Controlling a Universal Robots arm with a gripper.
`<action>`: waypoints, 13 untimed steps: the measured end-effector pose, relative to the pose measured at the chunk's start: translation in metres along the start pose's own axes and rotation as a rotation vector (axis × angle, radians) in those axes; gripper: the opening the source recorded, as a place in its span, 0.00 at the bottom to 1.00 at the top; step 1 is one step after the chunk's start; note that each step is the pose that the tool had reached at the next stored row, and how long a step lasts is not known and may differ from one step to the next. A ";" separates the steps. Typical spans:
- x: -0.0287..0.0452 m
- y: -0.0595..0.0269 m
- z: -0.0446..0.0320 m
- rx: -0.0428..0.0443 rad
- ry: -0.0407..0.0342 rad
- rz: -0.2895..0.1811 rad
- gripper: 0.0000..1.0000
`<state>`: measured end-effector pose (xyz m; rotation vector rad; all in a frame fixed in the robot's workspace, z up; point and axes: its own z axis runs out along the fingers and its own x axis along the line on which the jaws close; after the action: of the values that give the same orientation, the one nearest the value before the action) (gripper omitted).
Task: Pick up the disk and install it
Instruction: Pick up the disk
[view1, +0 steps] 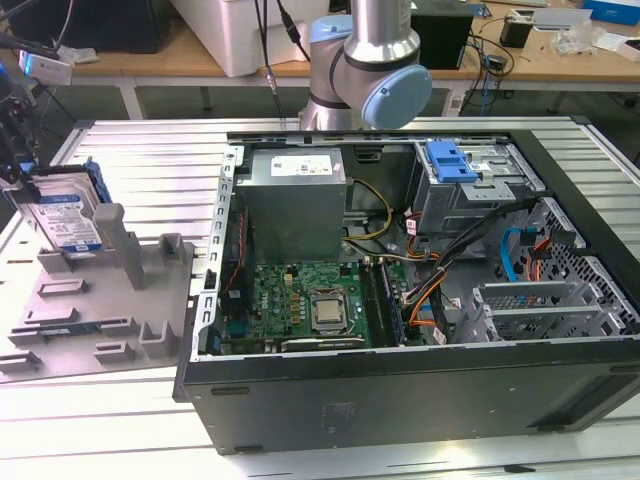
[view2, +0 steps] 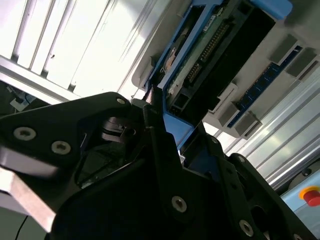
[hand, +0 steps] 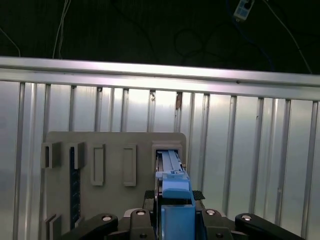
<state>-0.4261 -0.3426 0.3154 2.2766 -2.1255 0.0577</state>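
Gripping disk's end, fingers clamped, long axis pointing at gray holder

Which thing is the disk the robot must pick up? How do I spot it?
Find the big open computer case; on the exterior view's left of it lies a grey holder plate. The disk stands on edge at that plate's far corner. Unlike the bare blue caddy in the case, it is silver with a white-and-blue label.

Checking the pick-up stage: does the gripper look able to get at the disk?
Likely yes: the gripper sits right at the disk, upright in the grey holder, with nothing between them.
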 end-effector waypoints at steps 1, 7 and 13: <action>0.0001 0.0000 -0.0016 0.0001 0.0000 0.000 0.37; 0.0008 -0.0001 -0.0182 0.0001 0.0000 0.000 0.37; 0.0015 -0.0003 -0.0422 0.0000 0.0000 0.000 0.37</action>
<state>-0.4261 -0.3422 0.3576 2.2766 -2.1256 0.0577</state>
